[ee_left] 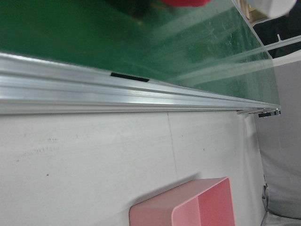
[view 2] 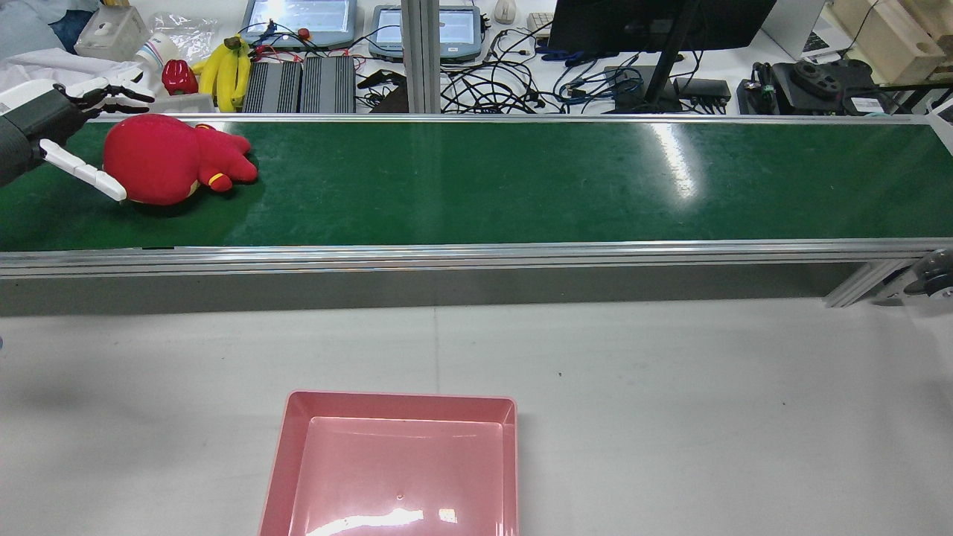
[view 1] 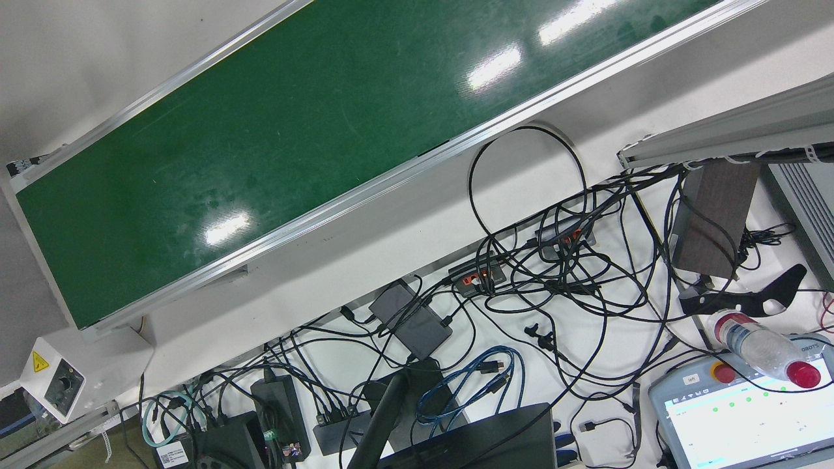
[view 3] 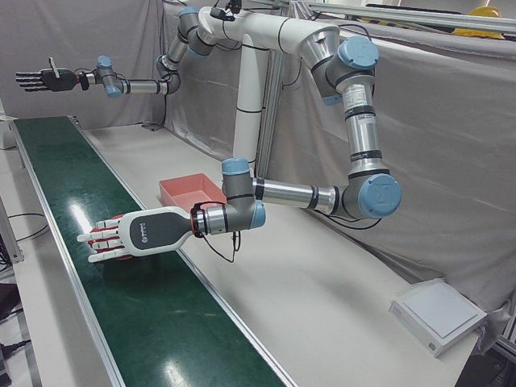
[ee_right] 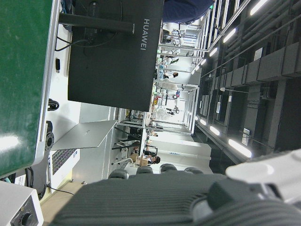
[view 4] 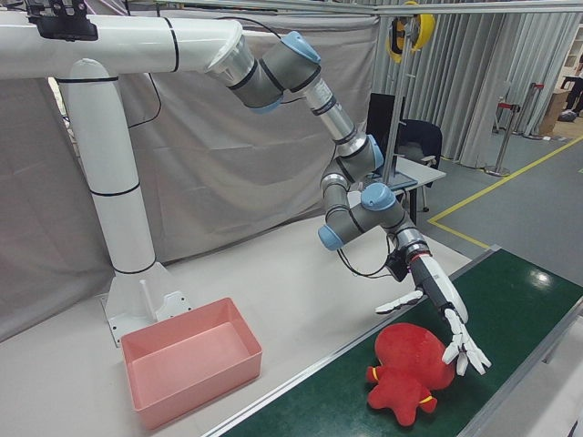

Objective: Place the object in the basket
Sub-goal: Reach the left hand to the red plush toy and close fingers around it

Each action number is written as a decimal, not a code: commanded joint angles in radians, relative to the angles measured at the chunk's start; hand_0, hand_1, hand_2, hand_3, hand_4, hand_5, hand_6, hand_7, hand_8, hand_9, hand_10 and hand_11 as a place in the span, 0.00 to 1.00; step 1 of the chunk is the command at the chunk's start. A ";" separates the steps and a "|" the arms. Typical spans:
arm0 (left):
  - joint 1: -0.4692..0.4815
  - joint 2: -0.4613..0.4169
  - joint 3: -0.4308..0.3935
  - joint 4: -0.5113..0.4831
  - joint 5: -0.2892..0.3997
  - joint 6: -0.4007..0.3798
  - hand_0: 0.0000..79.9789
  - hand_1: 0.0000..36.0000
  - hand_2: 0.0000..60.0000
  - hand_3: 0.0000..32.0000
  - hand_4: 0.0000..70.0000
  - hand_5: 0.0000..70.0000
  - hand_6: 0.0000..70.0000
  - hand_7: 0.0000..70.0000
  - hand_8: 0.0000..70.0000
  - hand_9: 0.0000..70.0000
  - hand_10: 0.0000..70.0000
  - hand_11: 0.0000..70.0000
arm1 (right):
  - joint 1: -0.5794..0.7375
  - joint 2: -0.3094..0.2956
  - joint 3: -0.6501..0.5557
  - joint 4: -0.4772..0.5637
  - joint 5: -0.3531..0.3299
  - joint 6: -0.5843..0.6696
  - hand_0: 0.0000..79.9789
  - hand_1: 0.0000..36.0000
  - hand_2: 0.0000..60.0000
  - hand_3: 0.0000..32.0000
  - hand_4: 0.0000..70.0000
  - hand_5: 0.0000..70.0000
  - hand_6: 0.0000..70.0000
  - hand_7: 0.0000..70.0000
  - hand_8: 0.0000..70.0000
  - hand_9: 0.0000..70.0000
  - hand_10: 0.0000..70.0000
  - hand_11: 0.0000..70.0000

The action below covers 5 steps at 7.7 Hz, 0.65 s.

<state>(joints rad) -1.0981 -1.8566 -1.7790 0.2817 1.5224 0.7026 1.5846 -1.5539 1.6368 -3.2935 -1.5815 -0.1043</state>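
A red plush toy [view 2: 167, 165] lies on the green conveyor belt [view 2: 521, 179] at its left end in the rear view. My left hand [view 2: 52, 123] is open, fingers spread, right beside and partly over the toy, without closing on it. The same hand [view 4: 446, 320] and toy [view 4: 410, 366] show in the right-front view, and in the left-front view the hand [view 3: 137, 232] covers most of the toy [view 3: 122, 253]. The pink basket [view 2: 287, 447] stands empty on the white table before the belt. My right hand [view 3: 44, 79] is open and held high, far away.
The belt's aluminium rail [view 2: 476, 257] runs between the toy and the basket. Behind the belt lie bananas [view 2: 223, 67], tablets, cables and a monitor [view 2: 655, 22]. The basket also shows in the left hand view [ee_left: 188, 209] and the right-front view [view 4: 196, 382].
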 commanded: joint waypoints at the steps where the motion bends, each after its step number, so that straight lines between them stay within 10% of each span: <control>1: 0.021 -0.001 0.026 -0.001 -0.007 0.001 0.75 0.37 0.00 0.00 0.20 0.42 0.09 0.06 0.20 0.30 0.00 0.00 | 0.000 0.000 0.000 0.000 0.000 0.000 0.00 0.00 0.00 0.00 0.00 0.00 0.00 0.00 0.00 0.00 0.00 0.00; 3: 0.037 -0.003 0.043 -0.001 -0.008 0.000 0.74 0.46 0.00 0.00 0.21 0.46 0.10 0.09 0.23 0.34 0.00 0.00 | 0.000 0.000 0.000 0.000 0.000 0.000 0.00 0.00 0.00 0.00 0.00 0.00 0.00 0.00 0.00 0.00 0.00 0.00; 4: 0.035 -0.003 0.041 0.001 -0.011 0.000 0.74 0.61 0.05 0.00 0.22 0.60 0.12 0.13 0.28 0.41 0.02 0.06 | 0.000 0.000 0.002 0.000 0.000 0.000 0.00 0.00 0.00 0.00 0.00 0.00 0.00 0.00 0.00 0.00 0.00 0.00; 5: 0.035 -0.003 0.036 0.007 -0.011 -0.002 0.74 0.63 0.16 0.00 0.27 0.97 0.17 0.27 0.42 0.61 0.17 0.27 | 0.000 0.000 0.002 0.000 0.000 0.000 0.00 0.00 0.00 0.00 0.00 0.00 0.00 0.00 0.00 0.00 0.00 0.00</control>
<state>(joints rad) -1.0641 -1.8591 -1.7393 0.2812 1.5134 0.7027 1.5846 -1.5539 1.6376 -3.2934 -1.5815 -0.1043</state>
